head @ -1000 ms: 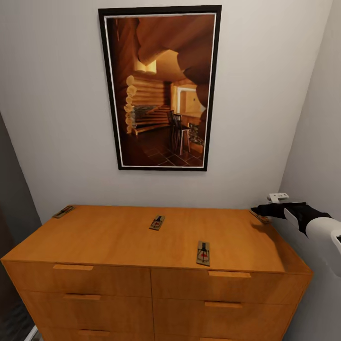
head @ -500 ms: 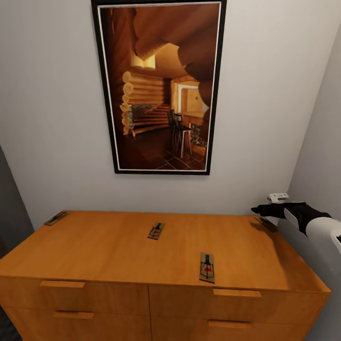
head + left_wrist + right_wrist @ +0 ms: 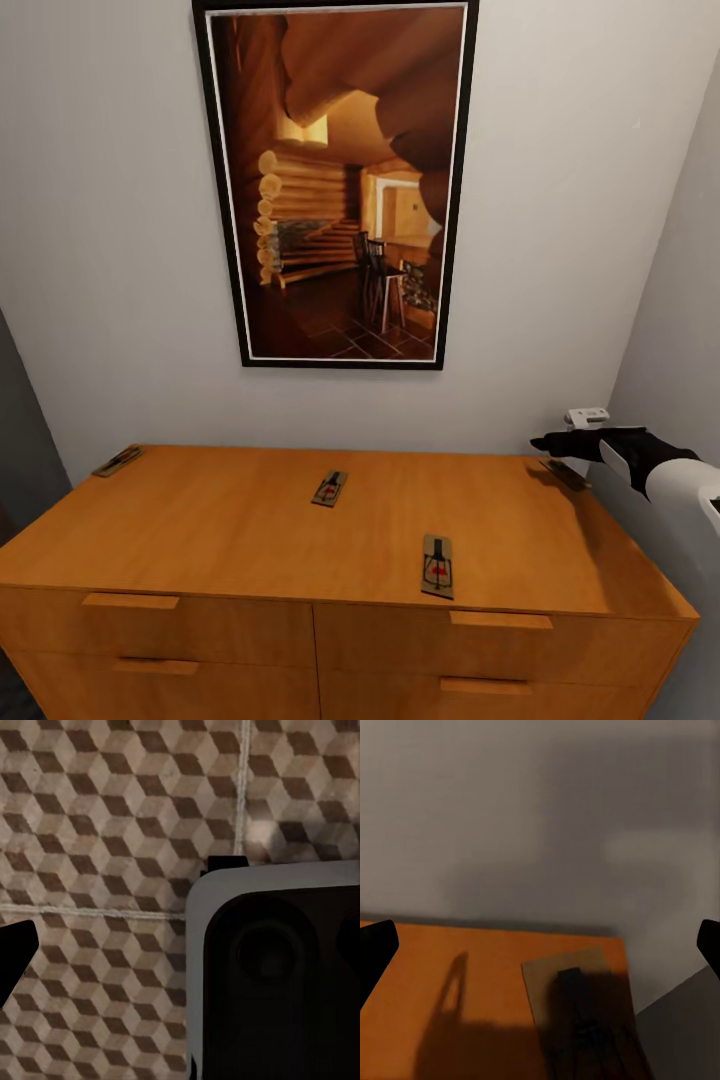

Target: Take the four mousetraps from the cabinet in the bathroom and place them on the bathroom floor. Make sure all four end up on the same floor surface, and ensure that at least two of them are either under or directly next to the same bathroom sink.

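Cabinet [image 3: 250, 520]: orange-brown wood, smooth top with a soft satin sheen; bar handles of the same wood. Mousetraps on top, centre [image 3: 331, 488], near edge [image 3: 437, 566], far left corner [image 3: 117, 460] and far right corner [image 3: 566, 474]: tan matt wooden boards with black wire. Wall [image 3: 110, 250]: plain, matt, pale. Picture frame [image 3: 232, 200]: black, smooth. Bathroom floor [image 3: 112, 832]: printed cube-pattern tile, matt, pale grout. Right gripper [image 3: 560, 442]: black, matt finish; arm shell behind it white and smooth.

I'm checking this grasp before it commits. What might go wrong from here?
The far-right mousetrap lies flat in the cabinet top's back corner, so the open right gripper may bump the side wall or nudge the trap instead of gripping it. The front mousetrap sits near the edge and could get knocked off.
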`<state>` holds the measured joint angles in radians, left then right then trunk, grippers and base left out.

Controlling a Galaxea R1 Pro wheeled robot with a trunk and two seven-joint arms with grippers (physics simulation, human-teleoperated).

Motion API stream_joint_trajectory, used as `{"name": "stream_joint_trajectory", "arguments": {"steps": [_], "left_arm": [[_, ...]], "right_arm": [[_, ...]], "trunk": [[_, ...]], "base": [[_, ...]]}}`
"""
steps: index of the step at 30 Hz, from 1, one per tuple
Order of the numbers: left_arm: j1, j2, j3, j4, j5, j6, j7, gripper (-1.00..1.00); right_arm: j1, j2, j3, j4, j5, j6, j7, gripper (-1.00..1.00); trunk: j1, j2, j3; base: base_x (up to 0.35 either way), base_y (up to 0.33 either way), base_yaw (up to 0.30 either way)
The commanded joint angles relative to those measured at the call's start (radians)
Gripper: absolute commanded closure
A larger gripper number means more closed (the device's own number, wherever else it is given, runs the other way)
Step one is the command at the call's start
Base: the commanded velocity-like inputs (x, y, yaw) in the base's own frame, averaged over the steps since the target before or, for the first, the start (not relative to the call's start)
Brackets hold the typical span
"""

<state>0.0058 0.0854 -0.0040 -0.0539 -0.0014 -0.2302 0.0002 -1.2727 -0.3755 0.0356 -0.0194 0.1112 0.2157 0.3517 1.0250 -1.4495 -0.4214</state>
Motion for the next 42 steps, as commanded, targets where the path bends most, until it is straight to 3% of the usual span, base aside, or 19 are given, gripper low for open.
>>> {"name": "stream_joint_trajectory", "arguments": {"steps": [1,30,42], "left_arm": [[0.000,0.000,0.000,0.005,0.000,-0.001,0.000,-1.00],[0.000,0.000,-0.001,0.057,-0.002,-0.001,0.001,-1.00],[0.000,0.000,-0.001,0.057,-0.002,-0.001,0.001,-1.00]], "right_arm": [[0.001,0.000,0.003,-0.002,0.008,0.004,0.005,-1.00],[0.032,-0.010,0.002,-0.002,0.008,0.004,0.004,-1.00],[0.050,-0.030,0.002,-0.002,0.008,0.004,0.005,-1.00]], "trunk": [[0.000,0.000,-0.001],[0.000,0.000,-0.001],[0.000,0.000,-0.001]], "base": [[0.000,0.000,0.000],[0.000,0.000,0.000],[0.000,0.000,0.000]]}}
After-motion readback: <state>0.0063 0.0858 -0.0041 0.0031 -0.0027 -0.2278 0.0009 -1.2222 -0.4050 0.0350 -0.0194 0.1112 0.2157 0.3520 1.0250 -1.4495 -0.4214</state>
